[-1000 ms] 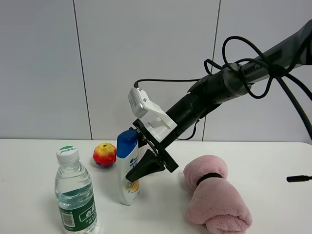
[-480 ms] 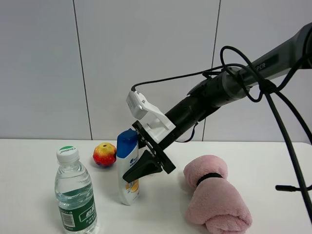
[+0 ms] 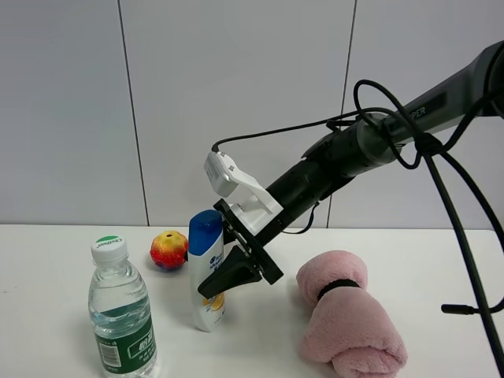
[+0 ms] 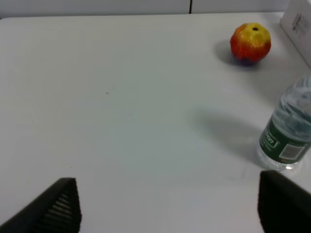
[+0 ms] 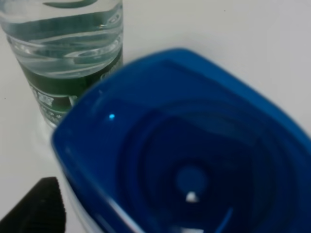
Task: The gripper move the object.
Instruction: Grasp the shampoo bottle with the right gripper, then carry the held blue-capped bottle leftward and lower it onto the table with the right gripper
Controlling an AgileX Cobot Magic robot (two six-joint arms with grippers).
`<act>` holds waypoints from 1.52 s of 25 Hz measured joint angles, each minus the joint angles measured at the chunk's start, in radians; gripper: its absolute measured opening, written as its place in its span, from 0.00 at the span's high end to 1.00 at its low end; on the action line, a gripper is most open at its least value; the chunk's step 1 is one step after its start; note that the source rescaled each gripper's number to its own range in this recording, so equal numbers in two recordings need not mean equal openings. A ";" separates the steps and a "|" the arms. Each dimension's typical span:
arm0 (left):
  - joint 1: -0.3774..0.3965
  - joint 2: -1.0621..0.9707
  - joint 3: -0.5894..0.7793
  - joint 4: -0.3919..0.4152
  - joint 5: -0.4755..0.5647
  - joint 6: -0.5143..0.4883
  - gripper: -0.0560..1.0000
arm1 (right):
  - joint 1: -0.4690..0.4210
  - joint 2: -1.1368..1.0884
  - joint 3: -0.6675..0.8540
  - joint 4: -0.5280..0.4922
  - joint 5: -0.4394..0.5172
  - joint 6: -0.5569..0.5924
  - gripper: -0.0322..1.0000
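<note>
The white shampoo bottle (image 3: 203,298) with a blue cap stands upright on the white table (image 3: 268,346), between the water bottle and the pink towel. My right gripper (image 3: 224,276) reaches down from the right and sits at the bottle's upper half, with one black finger in front of the label. In the right wrist view the blue cap (image 5: 194,160) fills the picture; one fingertip (image 5: 39,208) shows wide beside it and the other is hidden. The jaws look open around the bottle. My left gripper (image 4: 167,208) is open and empty over bare table.
A clear water bottle (image 3: 120,311) with a green label stands at the front left; it also shows in the left wrist view (image 4: 289,131) and the right wrist view (image 5: 68,53). A red-yellow ball (image 3: 169,250) lies behind it. A rolled pink towel (image 3: 346,315) lies at the right.
The right gripper has crept slightly left and down along the shampoo bottle. The arm's cables have shifted. The bottle has not moved.
</note>
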 joint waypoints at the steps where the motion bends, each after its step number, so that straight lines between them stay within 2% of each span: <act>1: 0.000 0.000 0.000 0.000 0.000 0.000 0.00 | 0.000 0.000 0.000 0.000 0.000 0.000 0.53; 5: 0.000 0.000 0.000 0.000 0.000 0.000 0.00 | 0.000 0.003 0.000 0.001 0.000 0.001 0.72; 11: 0.000 0.000 0.000 0.000 0.000 0.000 0.00 | 0.000 0.003 0.000 0.001 0.023 0.002 0.95; 18: 0.000 0.000 0.000 0.000 0.000 0.000 0.00 | 0.000 0.003 0.000 0.000 0.024 0.008 0.95; 22: 0.000 0.000 0.000 0.000 0.000 0.000 0.00 | 0.000 0.003 0.000 0.004 0.024 0.050 0.96; 26: 0.000 0.000 0.000 0.000 0.000 0.000 0.00 | 0.000 0.005 0.000 0.069 0.023 0.113 0.96; 29: 0.000 0.000 0.000 0.000 0.000 0.000 0.00 | 0.000 -0.006 0.000 0.130 0.023 0.204 0.96; 32: 0.000 0.000 0.000 0.000 0.000 0.000 0.00 | 0.000 -0.047 0.000 0.138 0.002 0.351 0.96; 35: 0.000 0.000 0.000 0.000 0.000 0.000 0.00 | 0.000 -0.123 0.000 0.134 -0.088 0.479 0.96; 38: 0.000 0.000 0.000 0.000 0.000 0.000 0.00 | 0.000 -0.208 0.000 0.082 -0.186 0.551 0.97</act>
